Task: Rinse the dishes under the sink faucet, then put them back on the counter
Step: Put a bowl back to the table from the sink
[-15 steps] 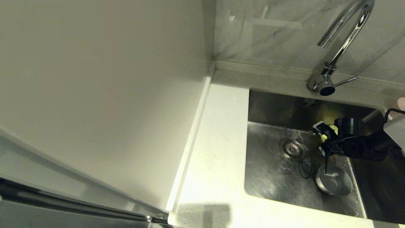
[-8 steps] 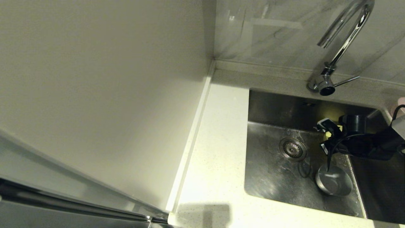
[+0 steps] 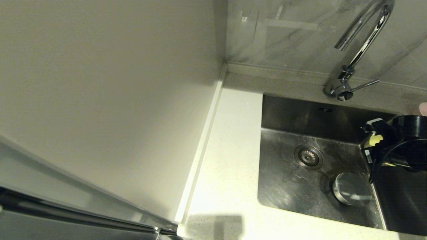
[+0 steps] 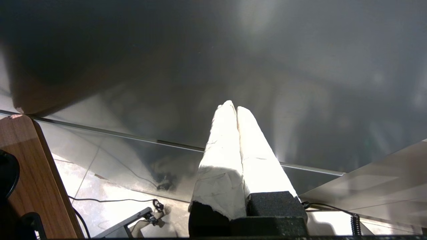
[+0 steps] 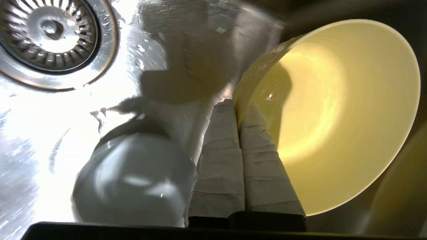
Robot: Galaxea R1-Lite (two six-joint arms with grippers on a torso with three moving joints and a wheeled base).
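Note:
My right gripper (image 5: 237, 106) is shut on the rim of the yellow bowl (image 5: 333, 110), one finger inside and one outside. It holds the bowl tilted above the right side of the sink (image 3: 290, 186); from the head only a yellow sliver (image 3: 373, 140) shows beside the black arm. The grey-blue bowl (image 3: 352, 188) rests on the sink floor near the front right, also seen from the right wrist (image 5: 133, 180). The faucet (image 3: 363, 43) arches over the back rim, with no water visible. My left gripper (image 4: 233, 106) is shut, empty and parked away from the sink.
The drain strainer (image 3: 308, 156) lies mid-basin. The faucet lever (image 3: 365, 85) sticks out to the right. The white counter (image 3: 230, 166) runs along the sink's left, bounded by an off-white panel (image 3: 116, 100). A pale pink sliver (image 3: 423, 108) shows at the right edge.
My right gripper has carried the yellow bowl to the right, away from the drain and the grey-blue bowl, which stays put.

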